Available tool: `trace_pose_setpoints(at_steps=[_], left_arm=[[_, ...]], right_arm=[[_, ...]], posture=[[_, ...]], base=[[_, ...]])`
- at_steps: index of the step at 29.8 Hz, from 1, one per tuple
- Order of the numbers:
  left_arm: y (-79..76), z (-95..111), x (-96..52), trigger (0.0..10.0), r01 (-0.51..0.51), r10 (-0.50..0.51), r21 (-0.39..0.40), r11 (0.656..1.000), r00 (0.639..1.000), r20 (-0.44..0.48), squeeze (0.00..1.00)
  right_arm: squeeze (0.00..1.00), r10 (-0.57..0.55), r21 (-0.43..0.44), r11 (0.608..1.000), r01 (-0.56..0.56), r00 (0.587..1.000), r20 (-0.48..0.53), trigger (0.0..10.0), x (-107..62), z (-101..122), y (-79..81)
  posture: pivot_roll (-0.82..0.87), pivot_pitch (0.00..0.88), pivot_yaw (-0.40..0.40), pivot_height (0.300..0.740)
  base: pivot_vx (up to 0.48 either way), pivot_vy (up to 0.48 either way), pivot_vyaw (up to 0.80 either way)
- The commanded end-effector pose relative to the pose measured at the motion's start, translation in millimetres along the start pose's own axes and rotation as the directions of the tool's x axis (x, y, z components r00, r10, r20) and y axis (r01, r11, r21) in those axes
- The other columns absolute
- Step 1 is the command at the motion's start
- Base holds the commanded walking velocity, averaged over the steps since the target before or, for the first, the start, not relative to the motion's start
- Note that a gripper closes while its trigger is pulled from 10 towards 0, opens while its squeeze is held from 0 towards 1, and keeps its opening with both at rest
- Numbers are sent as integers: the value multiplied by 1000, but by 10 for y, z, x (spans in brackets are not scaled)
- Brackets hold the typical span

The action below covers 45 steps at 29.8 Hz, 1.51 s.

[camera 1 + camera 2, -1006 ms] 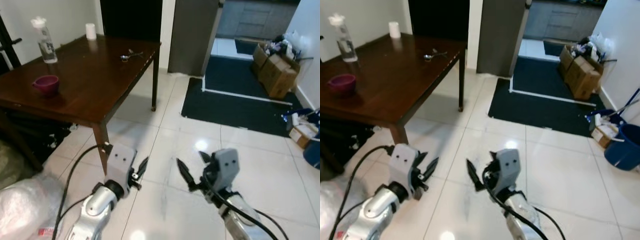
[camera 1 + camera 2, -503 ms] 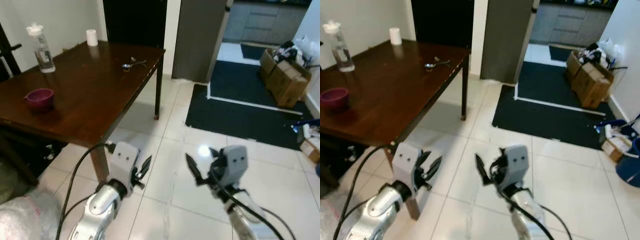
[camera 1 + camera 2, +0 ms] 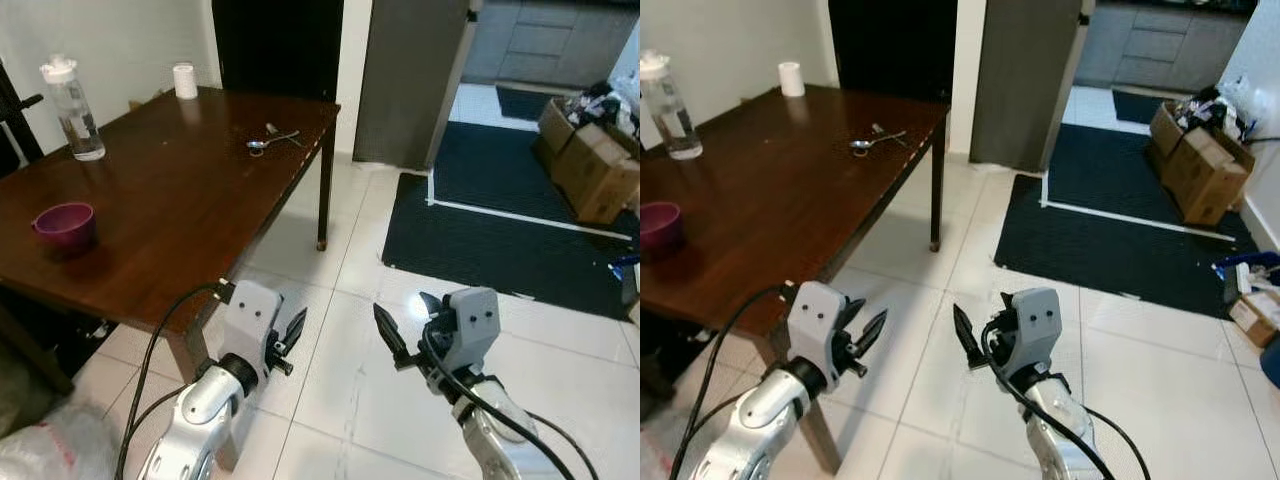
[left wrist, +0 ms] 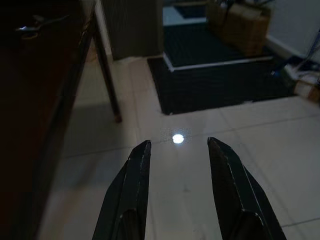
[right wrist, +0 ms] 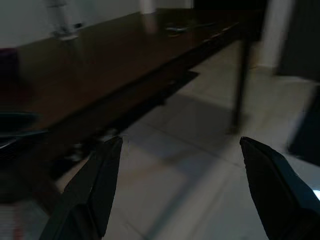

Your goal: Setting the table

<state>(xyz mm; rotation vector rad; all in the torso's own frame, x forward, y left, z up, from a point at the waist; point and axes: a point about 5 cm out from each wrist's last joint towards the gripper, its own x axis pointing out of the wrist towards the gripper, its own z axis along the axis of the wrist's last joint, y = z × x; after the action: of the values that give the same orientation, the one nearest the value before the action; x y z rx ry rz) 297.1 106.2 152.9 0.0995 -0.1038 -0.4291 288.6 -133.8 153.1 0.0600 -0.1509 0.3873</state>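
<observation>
A floor of glossy white tiles (image 3: 560, 370) is shown, with a dark mat (image 3: 500, 235) laid before a doorway at the far right and cardboard boxes (image 3: 592, 165) stacked beside that mat against the right wall. A grey panel (image 3: 405, 80) and a dark opening (image 3: 275, 45) are seen behind the table. The left half of the scene is occupied by a dark brown wooden table (image 3: 170, 200), its near corner lying close to the robot's left arm.

On the tabletop, a purple bowl (image 3: 64, 225) is set near the near left edge. A clear water bottle (image 3: 72, 108) with a white cap is stood upright at the far left side, and a small white cylinder (image 3: 185, 81) is placed at the far corner by the wall. Two pieces of silver cutlery, a spoon and fork (image 3: 272, 140), are laid together near the far right edge, well apart from the bowl.

The left gripper (image 3: 290, 335) is held over the floor just beside the table's near corner, its fingers parted and nothing between them. The right gripper (image 3: 405, 330) is held over the bare tiles to its right, fingers (image 5: 95, 195) spread wide and likewise empty. A bright reflection (image 4: 177, 138) is seen on the tiles beyond the left gripper.
</observation>
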Motion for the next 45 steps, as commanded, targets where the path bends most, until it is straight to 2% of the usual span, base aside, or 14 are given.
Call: trace_pose_setpoints(at_steps=[1,5,11,12,13,14,15,23,30,34,45], left_arm=[[-4,-41,-11,10000,-6,6,4,1000,1000,-14,0],[18,-39,-7,10000,-23,24,9,1000,1000,-15,0],[84,-23,-1,10000,-74,74,27,997,997,-13,0],[214,4,-3,10000,-175,175,54,983,985,-5,0],[214,4,-3,10000,-175,175,54,983,985,-5,0],[284,25,-10,10000,-228,228,63,972,974,5,0],[409,81,-36,10000,-321,319,77,944,947,30,0],[523,207,-95,10000,-433,425,107,895,901,89,0],[458,287,-90,10000,-414,400,111,904,907,130,0],[395,282,-67,10000,-380,367,111,918,922,124,0],[394,350,-26,10000,-361,347,114,925,929,124,0]], right_arm=[[0,-13,-8,1000,13,1000,-16,10000,-39,-26,-45],[0,-2,-20,1000,1,1000,-20,10000,-37,-27,-43],[0,18,-13,1000,-18,1000,-20,10000,-40,-24,-28],[0,27,-10,1000,-27,999,-20,10000,-40,-24,-17],[0,27,-10,1000,-27,999,-20,10000,-40,-24,-17],[0,31,-9,999,-31,999,-20,10000,-40,-23,-12],[0,44,-6,999,-44,999,-21,10000,-39,-24,2],[0,99,17,995,-99,995,-23,10000,-38,-27,63],[0,141,84,987,-139,990,-12,10000,-61,-1,101],[0,124,82,989,-123,992,-14,10000,-67,-5,68],[0,116,81,990,-115,993,-15,10000,-75,3,58]], posture=[[7,83,70,740],[6,79,70,740],[6,79,70,740],[7,76,70,740],[7,76,70,740],[8,75,71,740],[8,75,71,740],[16,73,69,740],[17,74,70,740],[16,74,72,740],[14,77,79,740]], base=[[446,0,0],[447,0,0],[433,0,683],[420,0,788],[420,0,788],[412,0,788],[405,0,788],[402,0,787],[140,0,112],[0,0,0],[0,0,0]])
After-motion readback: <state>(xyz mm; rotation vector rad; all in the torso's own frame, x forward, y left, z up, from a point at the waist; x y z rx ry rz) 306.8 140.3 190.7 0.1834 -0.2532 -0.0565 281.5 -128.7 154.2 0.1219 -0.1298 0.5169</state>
